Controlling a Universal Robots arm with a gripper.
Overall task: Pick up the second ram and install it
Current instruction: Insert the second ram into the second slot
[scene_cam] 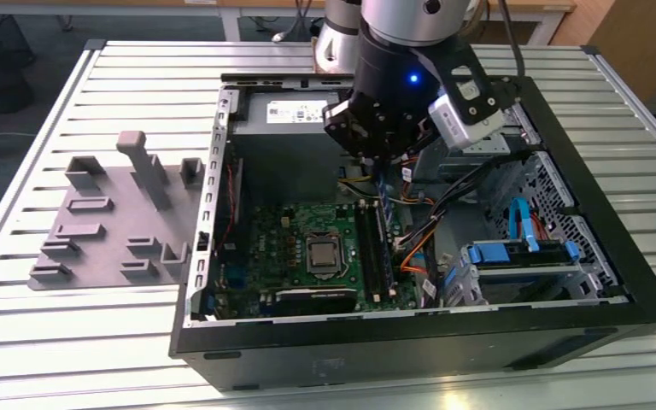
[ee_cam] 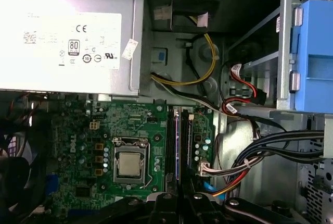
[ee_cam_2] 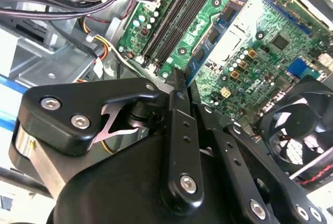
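The second ram (ee_cam_2: 177,86) stood edge-on, pinched between the nearly closed fingers of the gripper (scene_cam: 383,161), above the motherboard (ee_cam: 104,130) and not yet seated. It hung over the memory slots (ee_cam: 179,146), so pickup looked done and insertion remained. Cables (ee_cam: 270,148) and the case wall (scene_cam: 635,222) crowded one side, leaving little room.

Tray (scene_cam: 112,218) lies beside case (scene_cam: 419,333), exterior view's left

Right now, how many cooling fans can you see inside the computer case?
1: a black fan beside the green motherboard in the second wrist view; others may be hidden.
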